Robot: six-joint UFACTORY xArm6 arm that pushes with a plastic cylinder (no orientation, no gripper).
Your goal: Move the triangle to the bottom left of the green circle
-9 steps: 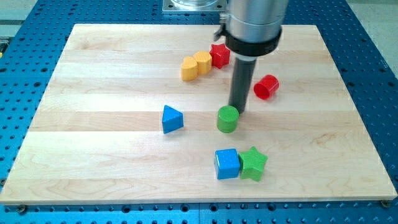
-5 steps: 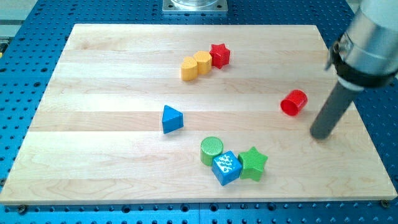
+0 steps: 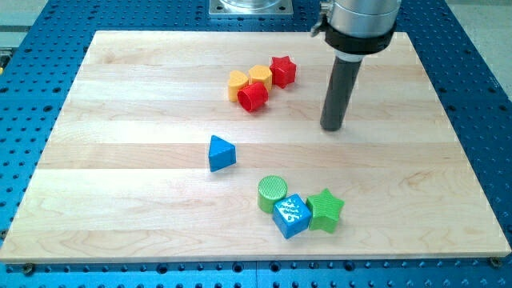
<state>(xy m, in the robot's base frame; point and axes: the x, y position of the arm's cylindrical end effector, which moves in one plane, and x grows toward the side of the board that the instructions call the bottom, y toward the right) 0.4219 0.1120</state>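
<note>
The blue triangle (image 3: 222,153) looks like a small, light, rigid plastic block with smooth sides, so I judge it will slide readily on the wooden desk (image 3: 120,96) but may spin if pushed off-centre. There is nothing to grip with: the tool is a plain rod with no jaws, holding nothing, and my tip (image 3: 332,127) rests on bare wood, touching no block. The push should land square on a flat face, here probably the upper one, to drive the block toward the view's bottom.

From my tip, the blue triangle lies well apart, toward the view's left and a little toward the bottom. The green circle (image 3: 272,193) sits below and left of my tip, touching the blue cube (image 3: 291,215), with the green star (image 3: 326,210) just beside that. The triangle is up and left of the circle, so it must travel down. Its exact facing is hard to read here.
</note>
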